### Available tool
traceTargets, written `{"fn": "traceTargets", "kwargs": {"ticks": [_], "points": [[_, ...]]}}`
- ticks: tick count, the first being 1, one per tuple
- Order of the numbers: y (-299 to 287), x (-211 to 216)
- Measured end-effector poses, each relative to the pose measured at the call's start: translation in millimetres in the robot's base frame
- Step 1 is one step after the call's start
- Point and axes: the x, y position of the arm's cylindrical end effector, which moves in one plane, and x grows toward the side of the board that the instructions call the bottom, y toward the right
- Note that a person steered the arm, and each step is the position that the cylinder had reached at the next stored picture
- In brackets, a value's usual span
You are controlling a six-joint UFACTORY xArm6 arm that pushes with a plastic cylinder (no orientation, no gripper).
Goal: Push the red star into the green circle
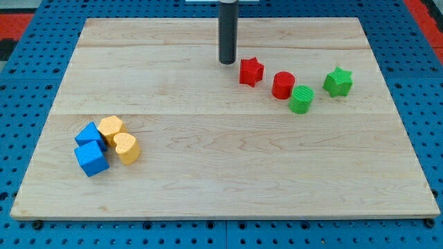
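The red star (251,71) lies on the wooden board in the upper right half. A red circle (283,85) sits just right of it and below. The green circle (301,99) touches the red circle's lower right side. My tip (228,62) stands just left of the red star and slightly above it, a small gap apart. A green star (338,81) lies right of the green circle.
At the lower left a cluster holds two blue blocks (90,151), a yellow hexagon-like block (111,128) and a yellow heart (127,147). The wooden board (208,187) rests on a blue pegboard table.
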Motion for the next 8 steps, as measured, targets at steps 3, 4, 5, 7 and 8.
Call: {"fn": "traceTargets", "kwargs": {"ticks": [3,4,5,7,8], "points": [[81.6,54.1],[100.2,67.1],[108.0,67.1],[122.2,114.7],[125.6,137.0]]}}
